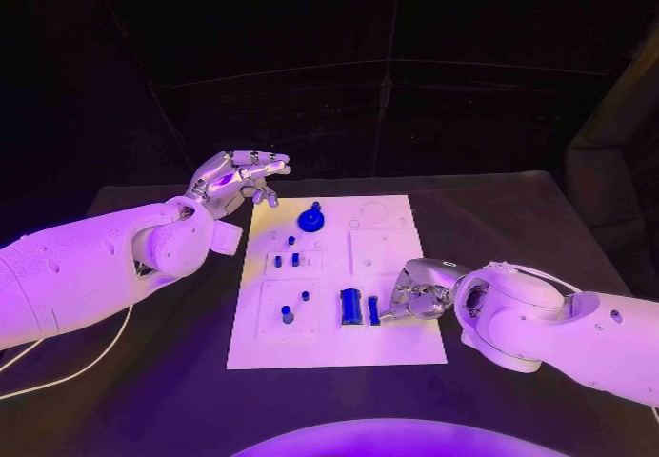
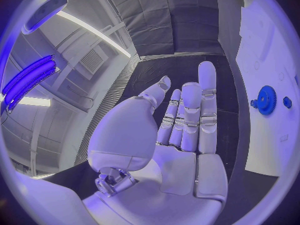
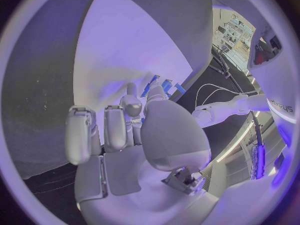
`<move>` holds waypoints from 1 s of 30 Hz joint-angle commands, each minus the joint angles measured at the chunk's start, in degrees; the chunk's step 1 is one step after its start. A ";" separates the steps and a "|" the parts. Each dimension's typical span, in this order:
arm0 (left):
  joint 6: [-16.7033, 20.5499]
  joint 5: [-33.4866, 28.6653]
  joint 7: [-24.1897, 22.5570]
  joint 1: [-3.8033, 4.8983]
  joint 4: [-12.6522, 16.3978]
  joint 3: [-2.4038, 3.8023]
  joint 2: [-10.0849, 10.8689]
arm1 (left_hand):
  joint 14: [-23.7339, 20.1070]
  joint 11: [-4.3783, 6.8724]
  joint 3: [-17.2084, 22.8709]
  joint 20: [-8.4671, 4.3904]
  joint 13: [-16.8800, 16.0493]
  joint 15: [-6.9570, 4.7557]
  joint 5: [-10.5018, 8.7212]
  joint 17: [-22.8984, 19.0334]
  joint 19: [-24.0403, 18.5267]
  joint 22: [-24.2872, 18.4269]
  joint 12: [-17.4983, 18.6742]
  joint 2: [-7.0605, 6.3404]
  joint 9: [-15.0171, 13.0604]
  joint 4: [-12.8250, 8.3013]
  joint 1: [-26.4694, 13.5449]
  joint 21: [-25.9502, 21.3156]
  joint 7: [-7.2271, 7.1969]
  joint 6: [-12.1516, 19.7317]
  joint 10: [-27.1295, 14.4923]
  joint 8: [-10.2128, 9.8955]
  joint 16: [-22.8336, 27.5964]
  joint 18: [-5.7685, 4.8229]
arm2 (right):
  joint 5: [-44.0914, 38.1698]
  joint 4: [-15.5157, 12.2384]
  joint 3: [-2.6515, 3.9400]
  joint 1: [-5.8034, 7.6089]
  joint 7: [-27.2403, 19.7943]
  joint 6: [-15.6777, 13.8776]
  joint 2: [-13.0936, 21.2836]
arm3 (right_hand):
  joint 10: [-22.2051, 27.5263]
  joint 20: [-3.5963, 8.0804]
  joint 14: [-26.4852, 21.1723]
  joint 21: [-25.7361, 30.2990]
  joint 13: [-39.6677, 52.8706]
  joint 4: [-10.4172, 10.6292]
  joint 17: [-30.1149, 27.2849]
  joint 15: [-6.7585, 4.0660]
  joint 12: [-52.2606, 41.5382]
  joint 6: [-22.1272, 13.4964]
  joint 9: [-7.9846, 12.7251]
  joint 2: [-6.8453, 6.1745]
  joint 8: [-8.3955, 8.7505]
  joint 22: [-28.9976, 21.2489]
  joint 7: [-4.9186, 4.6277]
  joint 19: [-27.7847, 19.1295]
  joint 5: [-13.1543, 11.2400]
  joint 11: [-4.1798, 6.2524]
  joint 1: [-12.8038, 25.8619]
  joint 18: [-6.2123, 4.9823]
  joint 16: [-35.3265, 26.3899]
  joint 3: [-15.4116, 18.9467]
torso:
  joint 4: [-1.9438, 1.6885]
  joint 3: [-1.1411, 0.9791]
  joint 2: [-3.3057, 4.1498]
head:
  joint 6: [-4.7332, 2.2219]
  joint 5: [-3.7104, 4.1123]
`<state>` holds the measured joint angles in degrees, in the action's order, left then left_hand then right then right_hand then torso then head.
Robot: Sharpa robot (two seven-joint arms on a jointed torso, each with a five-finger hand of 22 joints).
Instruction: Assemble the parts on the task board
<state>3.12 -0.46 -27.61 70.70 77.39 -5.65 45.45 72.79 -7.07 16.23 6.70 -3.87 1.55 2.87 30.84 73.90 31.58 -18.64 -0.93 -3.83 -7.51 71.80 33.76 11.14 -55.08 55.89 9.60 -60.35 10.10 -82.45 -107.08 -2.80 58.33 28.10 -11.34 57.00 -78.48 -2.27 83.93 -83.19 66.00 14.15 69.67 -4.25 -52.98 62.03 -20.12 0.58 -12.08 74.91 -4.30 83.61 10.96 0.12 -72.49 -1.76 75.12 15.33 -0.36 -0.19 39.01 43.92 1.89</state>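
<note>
White board [image 1: 391,343] lies flat on the black desk [image 1: 522,228], between the two robot hands. Left robot hand [image 1: 236,178] hovers open and empty, fingers apart, just beside the board's far left corner, with a blue gear [image 1: 311,221] standing on the board close beside it. Right robot hand [image 1: 420,288] hovers over the board's right side, fingers closed; whether it grips anything cannot be told.
</note>
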 commanded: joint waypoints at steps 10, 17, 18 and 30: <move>-0.02 -0.01 -1.44 0.09 -1.39 -0.51 -0.73 | -1.66 0.19 -1.17 0.23 -0.14 -0.01 -0.09 -2.70 0.01 -0.39 -0.85 0.53 -0.11 0.26 -0.51 -0.67 -0.13 0.02 -0.33 0.35 1.21 0.28 | 42.87 8.15 0.09 4.78 -30.82 -11.38 0.09 | 15.92 -2.26 -9.94 33.44 -19.64 -3.89 -32.50 2.89 26.99 -6.67 0.27 3.12 2.34 -22.09 -3.22 -22.99 6.34 -2.92 -11.61 -8.26 -33.76 -3.17 | -0.27 0.44 -1.45 | -2.34 0.66; 0.48 -1.36 -2.86 0.09 -6.07 -0.82 -2.68 | -11.59 0.26 -3.45 1.14 0.18 1.07 0.07 -10.19 -8.79 -4.81 -1.21 1.16 -0.10 0.66 -0.81 -8.41 -0.62 -1.34 0.41 1.12 15.34 0.05 | 62.47 22.59 0.17 6.34 -44.41 -8.60 -7.09 | 19.40 -7.21 -22.64 55.22 -40.50 -4.45 -46.01 8.69 43.01 -9.23 3.72 3.48 6.46 -37.26 -6.84 -33.71 4.53 -7.53 -18.36 -8.22 -56.92 -5.79 | -0.01 1.05 -3.27 | -6.10 1.19; 0.46 -1.57 -2.95 0.08 -6.71 -0.83 -2.97 | -13.05 0.14 -3.54 1.41 0.24 1.39 0.08 -11.08 -10.12 -5.38 -1.01 1.21 -0.08 0.71 -0.85 -9.47 -0.70 -1.41 0.45 1.09 17.32 -0.15 | 63.61 24.20 0.19 6.40 -45.35 -8.18 -7.96 | 19.53 -7.67 -23.78 56.15 -41.64 -4.29 -47.02 9.00 43.67 -9.21 4.02 3.47 6.73 -38.03 -6.53 -33.78 4.47 -7.68 -18.27 -8.10 -58.42 -5.81 | 0.06 1.11 -3.48 | -6.30 1.18; -0.57 -3.59 -3.67 -1.96 -19.86 -0.83 -10.61 | -20.34 -2.56 -6.33 7.27 0.33 6.82 -0.16 -23.04 -27.41 -16.74 7.03 2.81 0.11 1.01 -0.01 -26.04 0.32 0.59 -0.58 -2.51 42.20 -0.60 | 70.47 47.52 1.15 6.63 -53.04 -1.40 -21.06 | 16.22 -10.54 -19.11 74.29 -61.46 -8.48 -63.56 10.92 49.21 -7.78 13.05 3.93 8.50 -55.73 -6.51 -27.03 0.64 -8.63 -13.64 -8.84 -71.49 -6.78 | -0.02 0.97 -5.33 | -10.12 1.37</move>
<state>2.82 -2.50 -29.57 68.71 58.18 -6.53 35.21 52.44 -9.34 10.20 13.84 -3.52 8.03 2.87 8.11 46.92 15.15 -11.92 1.39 -3.79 -6.53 71.80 8.09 11.46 -54.75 55.28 7.30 -18.75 9.27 -15.86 -60.49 -1.72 64.85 -20.41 -16.33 36.23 -61.86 -12.84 64.41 -9.22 4.89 5.95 6.42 6.64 -3.98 53.95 -7.27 4.52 -3.77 19.54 -10.78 56.26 11.90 -8.51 -86.65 -9.81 3.81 8.57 -0.19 0.88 34.18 34.29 3.30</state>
